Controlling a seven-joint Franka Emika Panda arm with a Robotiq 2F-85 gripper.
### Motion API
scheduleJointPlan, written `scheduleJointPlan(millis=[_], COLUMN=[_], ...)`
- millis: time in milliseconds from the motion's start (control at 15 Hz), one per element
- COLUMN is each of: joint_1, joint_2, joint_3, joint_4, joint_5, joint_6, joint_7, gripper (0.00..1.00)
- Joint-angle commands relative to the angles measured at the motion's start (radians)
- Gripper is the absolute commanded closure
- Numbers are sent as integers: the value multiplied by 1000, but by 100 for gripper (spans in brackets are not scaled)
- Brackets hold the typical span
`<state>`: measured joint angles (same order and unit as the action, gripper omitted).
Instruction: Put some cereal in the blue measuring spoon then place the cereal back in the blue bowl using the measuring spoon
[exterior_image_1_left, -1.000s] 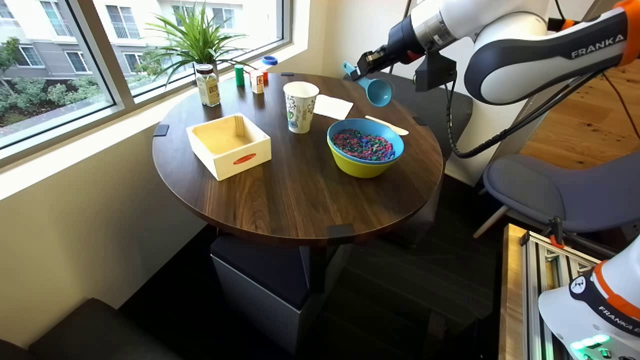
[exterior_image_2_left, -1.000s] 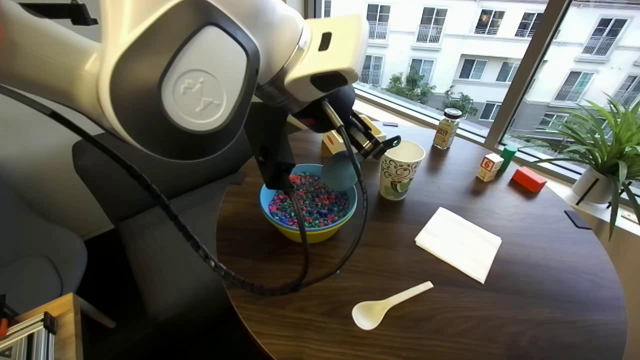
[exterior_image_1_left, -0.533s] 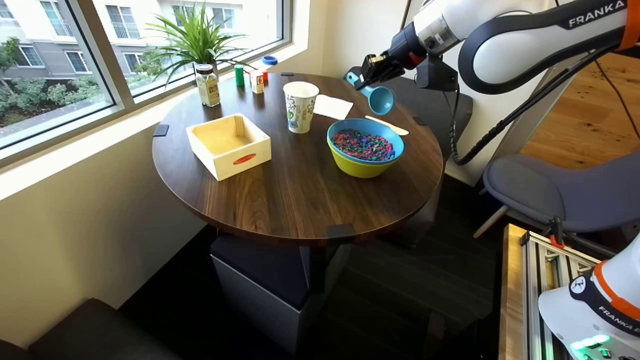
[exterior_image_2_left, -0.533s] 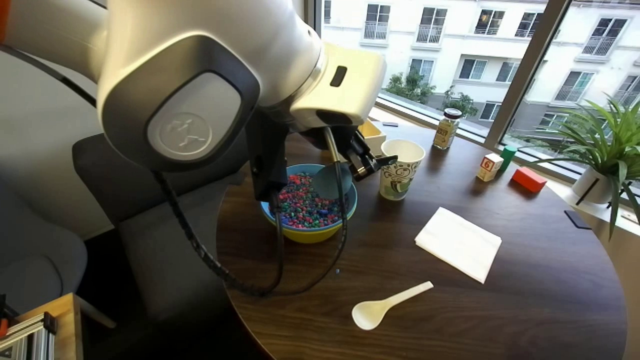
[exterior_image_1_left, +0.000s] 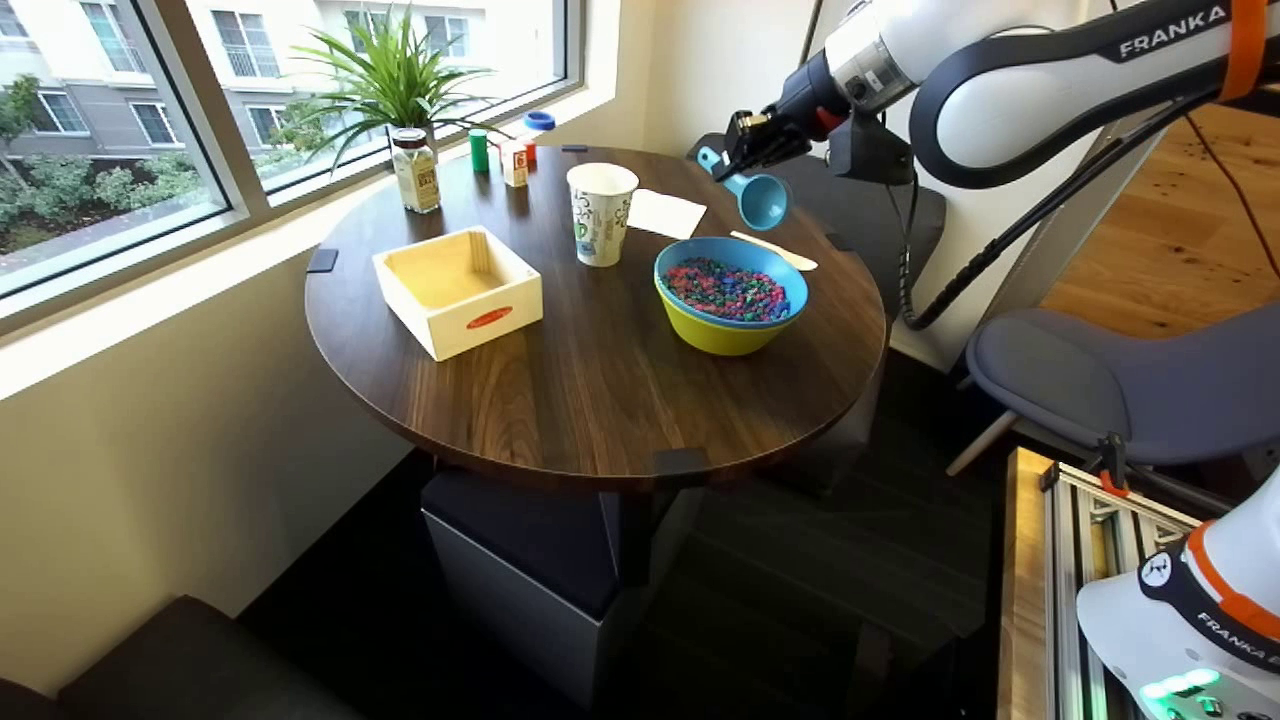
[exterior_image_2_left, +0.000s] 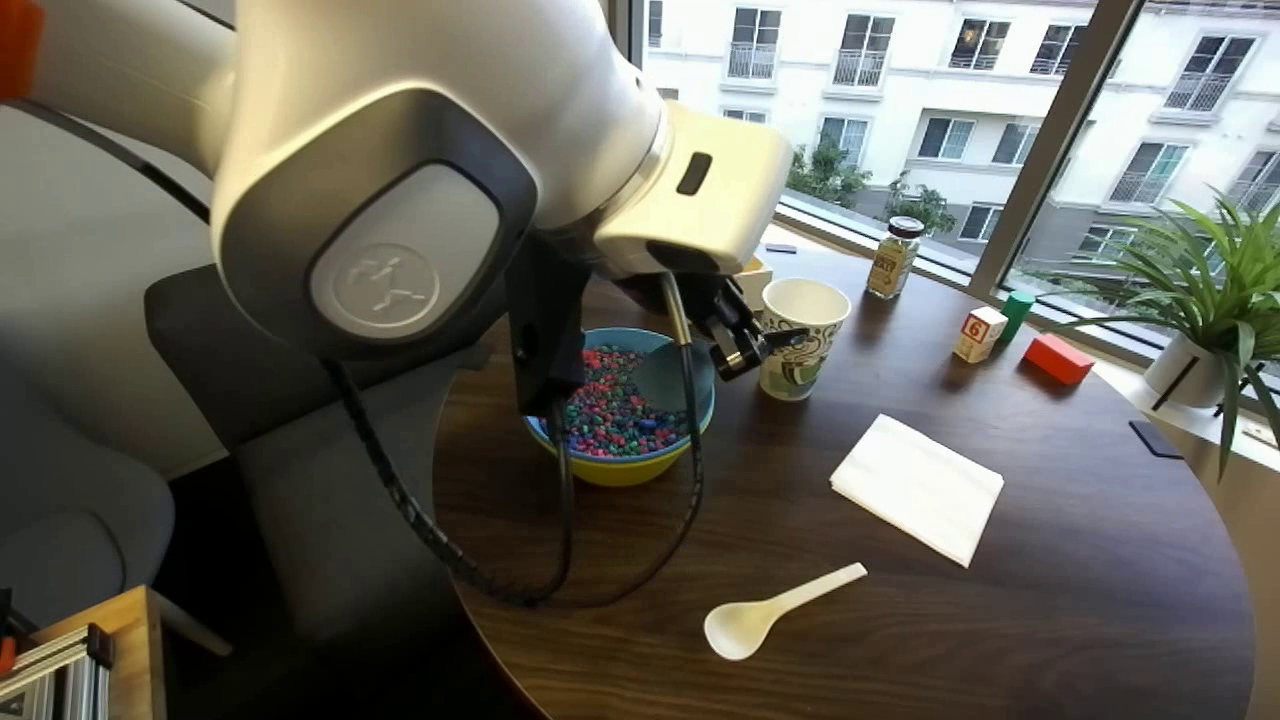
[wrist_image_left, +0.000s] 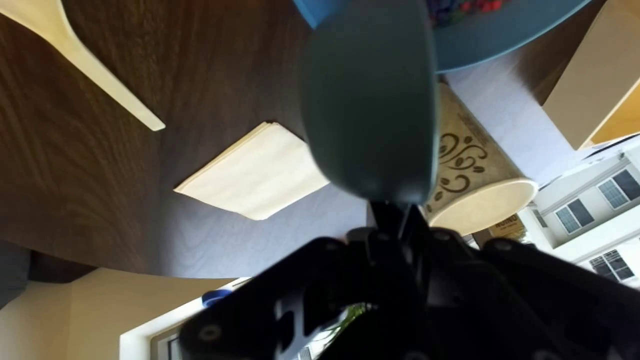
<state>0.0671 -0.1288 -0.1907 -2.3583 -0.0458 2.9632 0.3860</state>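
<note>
Blue measuring spoon (exterior_image_1_left: 762, 201): is hanging tilted from the fingers (exterior_image_1_left: 742, 160), its hollow facing sideways and seemingly showing no pieces.
Grip: the fingers are pinching the handle partway along, barely apart, probably leaving the scoop end free for dipping or tipping.
Cereal (exterior_image_1_left: 725, 290): is lying heaped inside the blue bowl (exterior_image_1_left: 745, 252), below the fingers.
Blue bowl: is nested in a yellow-green bowl on the worktop (exterior_image_1_left: 600, 380), beyond the scoop end from the fingers, likely for catching spilled pieces; cannot tell whether it is sitting directly underneath.
Step, judged: scooping or emptying is being attempted; unclear which.
Tilt risk: any load would likely be sliding out at this angle.
White paper cup (exterior_image_1_left: 600, 215): is standing upright, apart from the fingers, seemingly serving no purpose.
Napkin (exterior_image_2_left: 917, 488) and pale spoon (exterior_image_2_left: 775, 607): are lying below the fingers, apart from the bowl, leaving it accessible.
</note>
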Motion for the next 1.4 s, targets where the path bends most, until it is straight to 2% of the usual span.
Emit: scheduleJointPlan(millis=[0, 67, 200, 267, 800, 1333], joint_1=[-9, -60, -76, -35, -38, -60], joint_2=[44, 48, 63, 71, 105, 177], joint_3=[-25, 26, 29, -20, -41, -35], joint_4=[23, 22, 22, 22, 74, 108], joint_5=[50, 121, 187, 210, 495, 615], joint_6=[-8, -15, -10, -3, -13, -23], joint_7=[7, -42, -58, -63, -232, -324], gripper=[98, 98, 98, 98, 98, 98])
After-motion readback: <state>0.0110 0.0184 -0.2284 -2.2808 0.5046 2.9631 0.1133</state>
